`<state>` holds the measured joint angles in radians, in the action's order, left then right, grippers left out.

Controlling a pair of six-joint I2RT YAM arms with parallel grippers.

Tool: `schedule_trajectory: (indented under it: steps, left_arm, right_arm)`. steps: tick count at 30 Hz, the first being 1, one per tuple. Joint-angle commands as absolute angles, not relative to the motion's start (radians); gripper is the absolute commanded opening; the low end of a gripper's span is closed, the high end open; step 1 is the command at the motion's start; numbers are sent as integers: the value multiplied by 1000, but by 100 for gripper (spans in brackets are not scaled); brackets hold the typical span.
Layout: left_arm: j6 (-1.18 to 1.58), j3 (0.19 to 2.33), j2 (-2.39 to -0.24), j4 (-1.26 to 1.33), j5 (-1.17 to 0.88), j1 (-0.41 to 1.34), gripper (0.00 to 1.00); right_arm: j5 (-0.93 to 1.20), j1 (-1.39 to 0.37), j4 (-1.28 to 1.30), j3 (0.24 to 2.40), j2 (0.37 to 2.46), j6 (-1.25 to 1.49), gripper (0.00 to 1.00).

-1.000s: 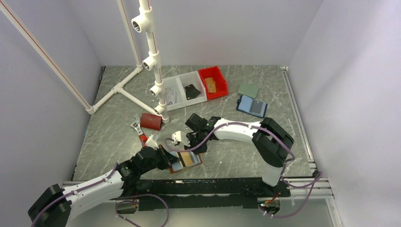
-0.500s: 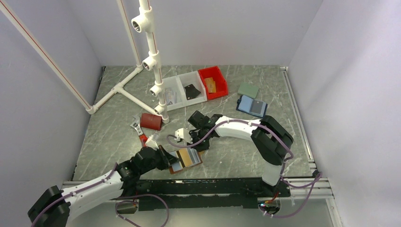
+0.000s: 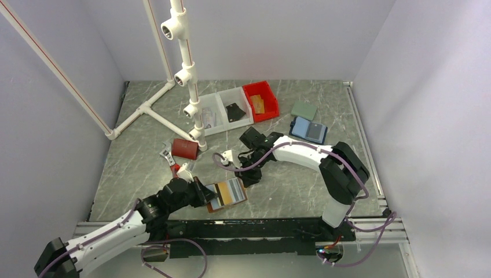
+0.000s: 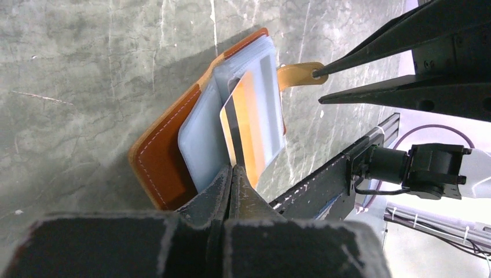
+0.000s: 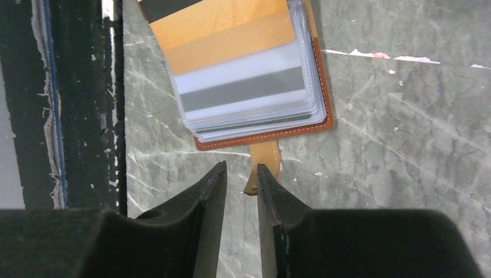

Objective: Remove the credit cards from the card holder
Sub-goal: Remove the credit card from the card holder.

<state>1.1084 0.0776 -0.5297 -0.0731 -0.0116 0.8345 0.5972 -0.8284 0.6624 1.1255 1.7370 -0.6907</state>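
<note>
**Ana:** At six o'clock on the worktop [image 3: 127, 168], close to the arm bases, which step is this?

**Ben:** The first pull, I'd judge; no card looks to be out yet. The left tool [image 4: 231, 172] is pinched shut on the nine o'clock edge of the card holder [image 3: 228, 194], seemingly on a clear sleeve [image 4: 200, 139]. Whether a card is in that pinch too, I cannot tell. The holder lies open and flat, and the credit cards sit inside its sleeves: an orange card [image 5: 226, 29], and beside it a pale card [image 5: 243, 87] with a grey stripe.

**Ana:** And the right tool [image 5: 239, 168]?

**Ben:** At the holder's one o'clock, jaws slightly apart, gripping nothing. The strap tab [image 5: 263, 157] ends just at its fingertips.

**Ana:** The next move?

**Ben:** Probably catching one thin card edge at a sleeve mouth and sliding it out flat while the left tool anchors the holder.

**Ana:** Containers?

**Ben:** Toward twelve o'clock there's a clear bin [image 3: 219, 107] with pale items [image 3: 208, 120] in its left compartment and a dark piece [image 3: 234, 111] in its right. Just beside it, at its three o'clock, a red bin [image 3: 269, 95] holds something yellowish I can't identify.
</note>
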Motion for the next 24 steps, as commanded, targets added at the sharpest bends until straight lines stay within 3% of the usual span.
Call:
schedule_trajectory:
  steps: [1, 9, 24]
  left_arm:
    - [1063, 145, -479, -201, -2, 831, 0]
    - [946, 204, -431, -278, -31, 832, 0]
    - [780, 249, -463, -181, -158, 831, 0]
  right_arm:
    - [713, -807, 696, 1161, 1676, -725, 31]
    - [839, -784, 707, 1164, 1664, -721, 46]
    - [973, -737, 716, 1178, 1643, -690, 56]
